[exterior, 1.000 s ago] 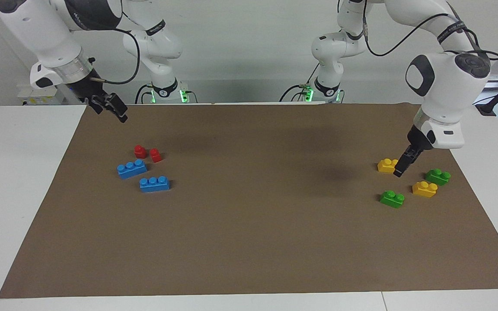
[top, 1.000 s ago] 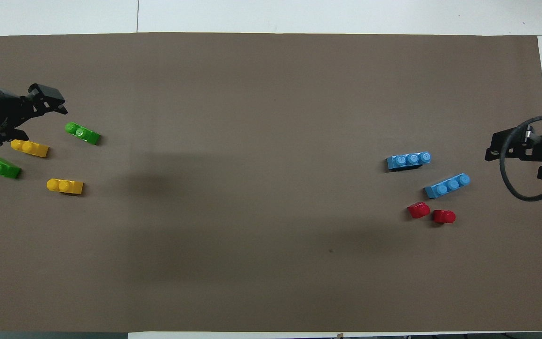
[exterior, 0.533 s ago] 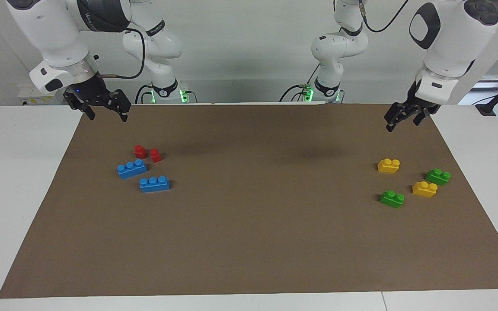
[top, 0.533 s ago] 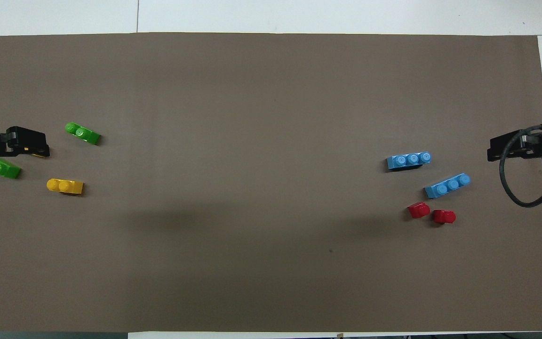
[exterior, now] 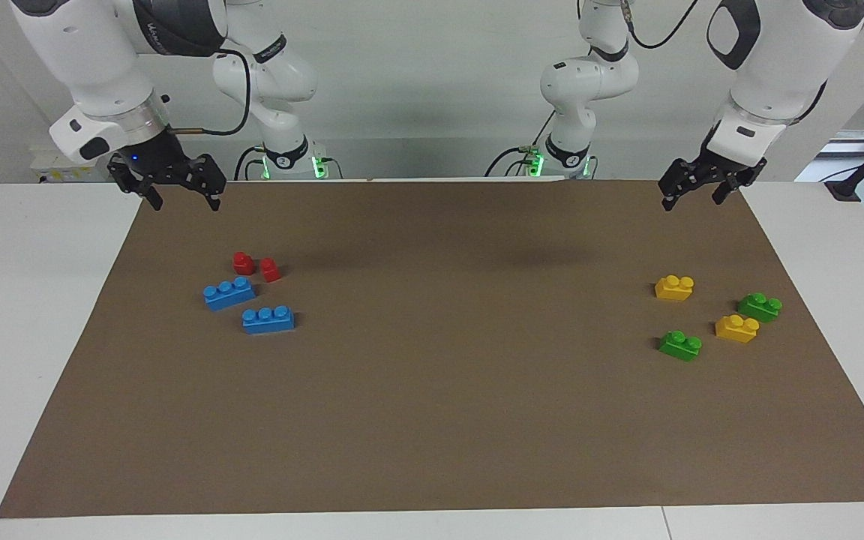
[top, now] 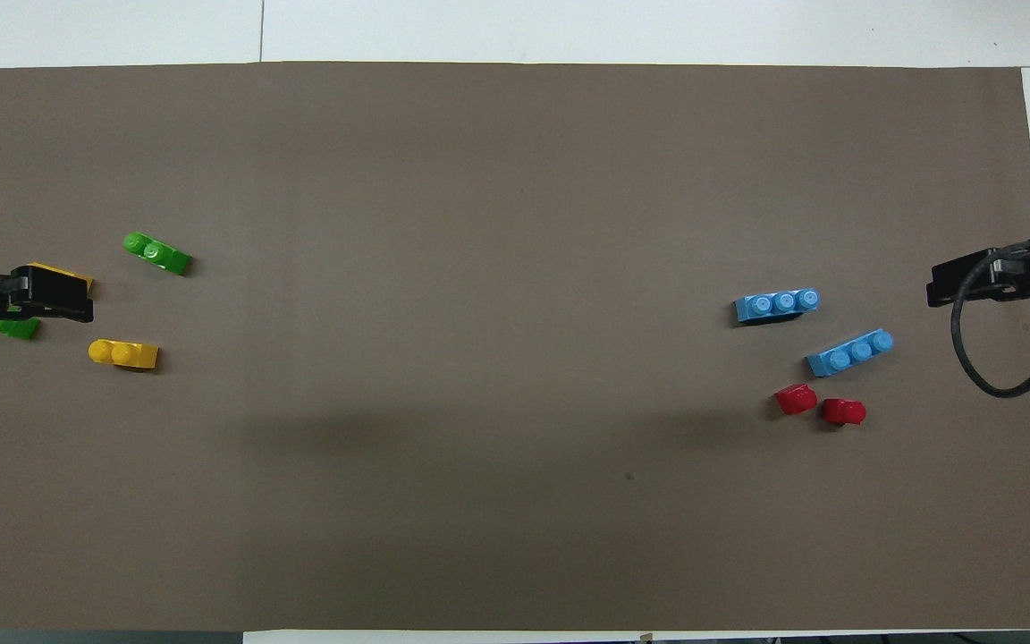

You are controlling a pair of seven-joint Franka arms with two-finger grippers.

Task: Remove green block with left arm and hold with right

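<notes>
Standing at the robots' edge of the brown mat (exterior: 432, 420), the two arms hang raised with nothing in either. The right gripper (exterior: 178, 196) is over the mat's corner at the right arm's end, jaws spread wide and empty; the left gripper (exterior: 692, 195) is over the corner at the left arm's end, jaws likewise wide and empty. Next out from the right gripper lie two red bricks (exterior: 256, 265), nearly touching, then two blue three-stud bricks (exterior: 229, 292), the second (exterior: 268, 319) a little farther from the robots and toward the mat's middle. At the left arm's end, well apart from that group, four two-stud bricks sit loose on the mat, none stacked on another. Nearest the robots is a yellow brick (exterior: 674, 287); farther out and closest to the mat's short edge is one green block (exterior: 760, 306); beside it, slightly farther, is a second yellow brick (exterior: 736, 328); farthest from the robots is the other green block (exterior: 680, 345). From overhead, the raised left gripper (top: 41, 297) covers part of the yellow and green bricks near the short edge, while the farthest green block (top: 157, 253) shows whole.
</notes>
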